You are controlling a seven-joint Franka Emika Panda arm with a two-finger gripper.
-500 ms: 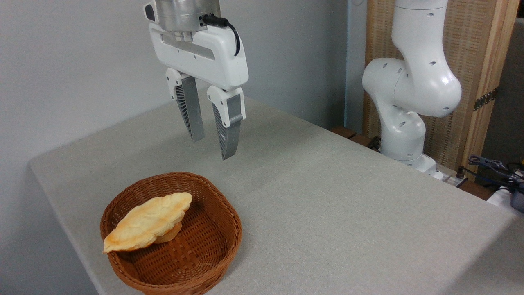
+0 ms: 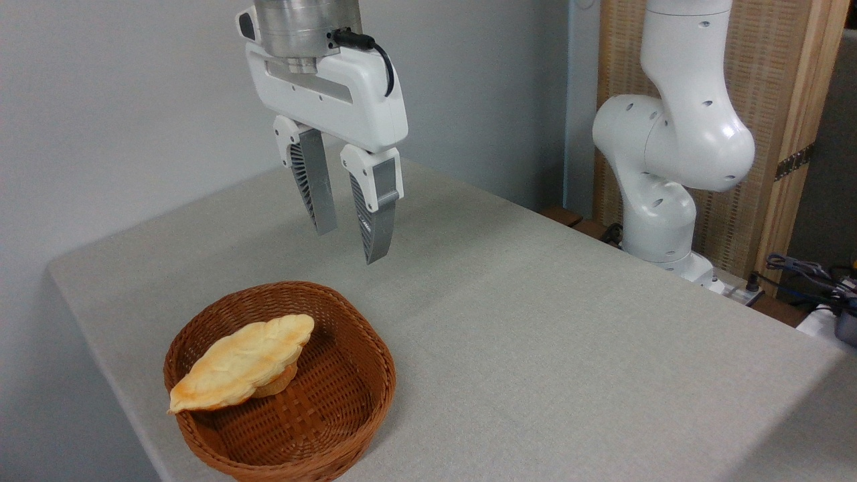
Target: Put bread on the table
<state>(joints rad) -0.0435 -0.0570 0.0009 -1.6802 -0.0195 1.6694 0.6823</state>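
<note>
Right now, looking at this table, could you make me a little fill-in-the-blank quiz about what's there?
1. The bread lies in the ____.
2. The hand hangs above the table with its fingers ____.
3. Under the bread sits a small round ____.
4. The hand is holding ____.

Missing words: basket; open; bun; nothing

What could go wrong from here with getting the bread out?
The bread lies tilted on a small bun, one end over the basket rim, so a pinch may tip it or catch the bun too. The basket sits near the table edge; a push from the open gripper might shove it off.
</note>
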